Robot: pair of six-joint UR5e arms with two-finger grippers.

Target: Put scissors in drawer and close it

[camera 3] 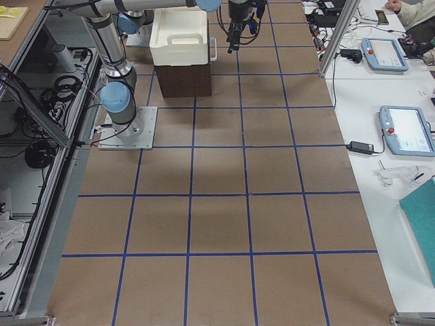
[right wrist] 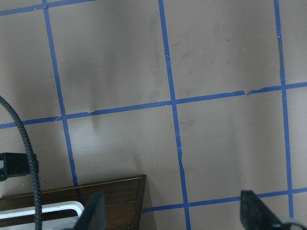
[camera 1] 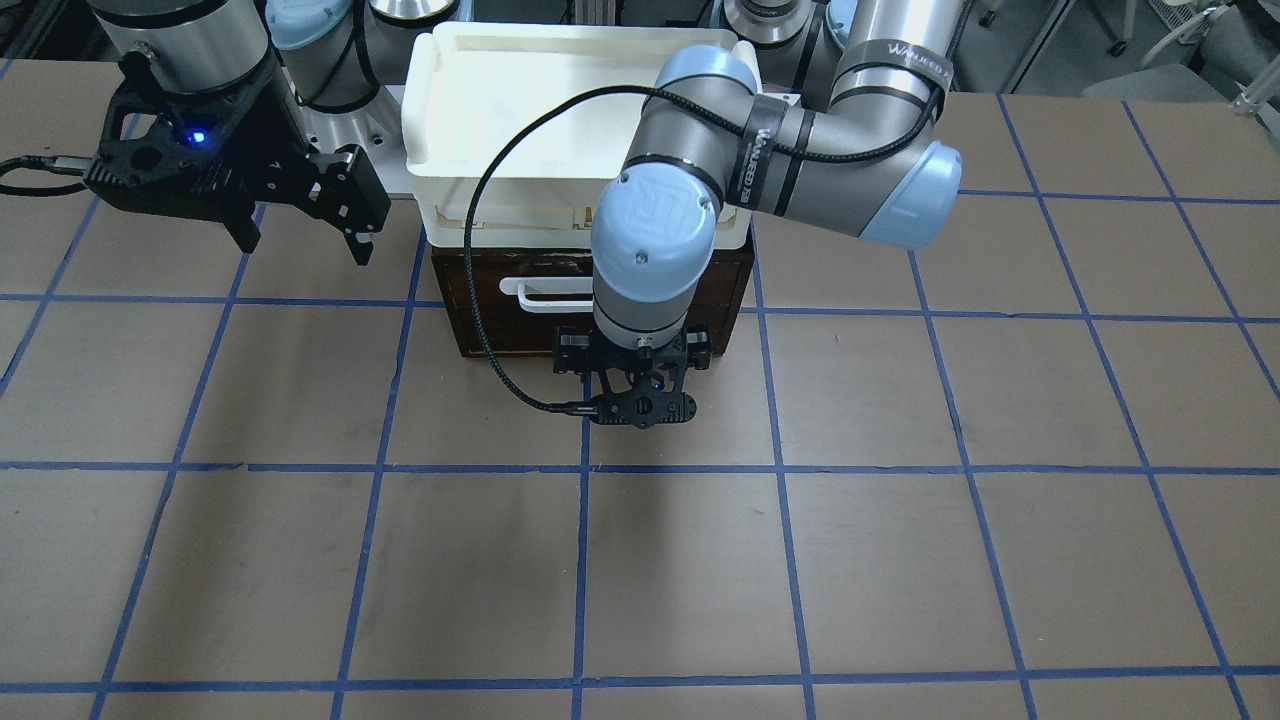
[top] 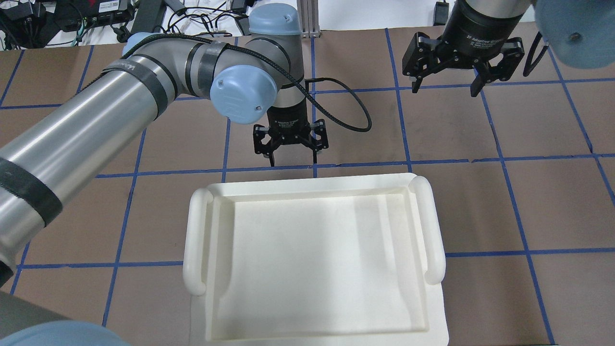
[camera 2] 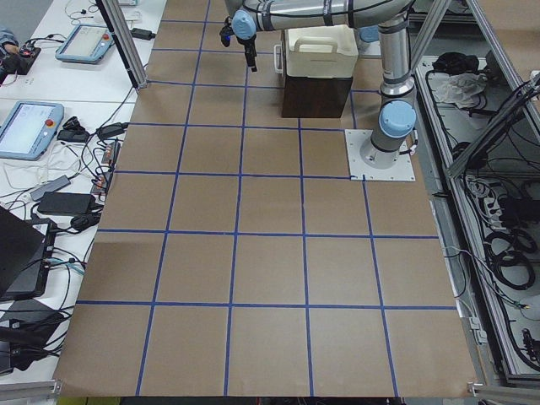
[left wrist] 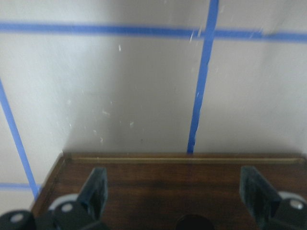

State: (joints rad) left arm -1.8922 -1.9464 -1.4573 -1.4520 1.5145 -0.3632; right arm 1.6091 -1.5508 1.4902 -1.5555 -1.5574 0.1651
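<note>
Just before the drawer [camera 1: 530,335], work with the left gripper [top: 293,161] as found: spread wide, empty, dark wood showing between its fingers. Leave the right gripper [top: 444,89], equally wide and empty, well off to the drawer's side. Can't see the scissors anywhere; probably inside the drawer. Looks shut or nearly so. Press squarely beside the white handle [camera 1: 555,304], level, then back straight off.

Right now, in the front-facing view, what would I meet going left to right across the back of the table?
right gripper, jaws open → dark wooden drawer with the white tray stacked on top → left arm's blue elbow cap
</note>
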